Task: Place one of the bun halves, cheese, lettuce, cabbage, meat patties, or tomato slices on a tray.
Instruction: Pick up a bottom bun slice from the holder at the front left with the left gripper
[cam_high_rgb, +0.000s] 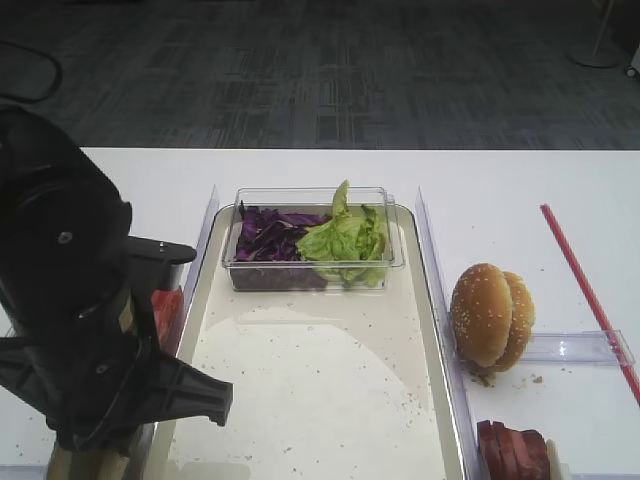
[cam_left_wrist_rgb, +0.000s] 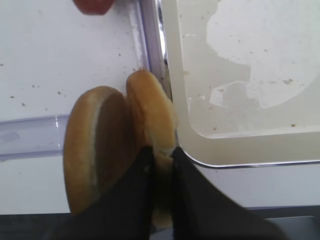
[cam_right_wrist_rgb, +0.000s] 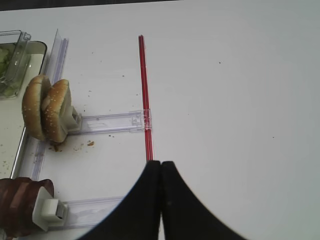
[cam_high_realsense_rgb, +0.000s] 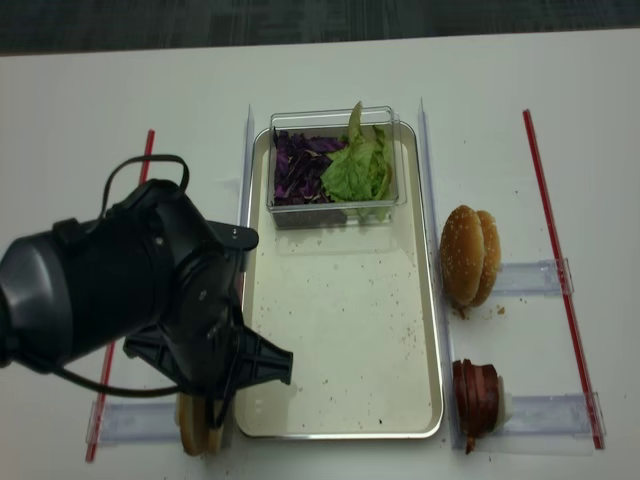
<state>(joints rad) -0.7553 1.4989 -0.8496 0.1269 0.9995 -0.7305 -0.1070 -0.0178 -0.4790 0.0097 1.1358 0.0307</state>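
In the left wrist view two bun halves stand on edge beside the tray's rim (cam_left_wrist_rgb: 235, 162). My left gripper (cam_left_wrist_rgb: 159, 152) is shut on the right bun half (cam_left_wrist_rgb: 152, 115); the other one (cam_left_wrist_rgb: 92, 145) leans against it. From above, the arm hides most of the bun halves (cam_high_realsense_rgb: 195, 435). The tray (cam_high_realsense_rgb: 340, 330) holds a tub of cabbage (cam_high_realsense_rgb: 297, 170) and lettuce (cam_high_realsense_rgb: 362, 170). Tomato slices (cam_high_rgb: 168, 305) sit left of the tray and meat patties (cam_high_realsense_rgb: 475, 395) right of it. Over bare table, my right gripper (cam_right_wrist_rgb: 161, 164) is shut and holds nothing. Cheese is out of view.
Sesame-seeded buns (cam_high_realsense_rgb: 470, 255) stand on edge in a clear plastic holder (cam_high_realsense_rgb: 530, 275) right of the tray. Red strips (cam_high_realsense_rgb: 555, 260) run along both outer sides of the table. The bulky left arm (cam_high_realsense_rgb: 130, 290) hangs over the tray's left edge.
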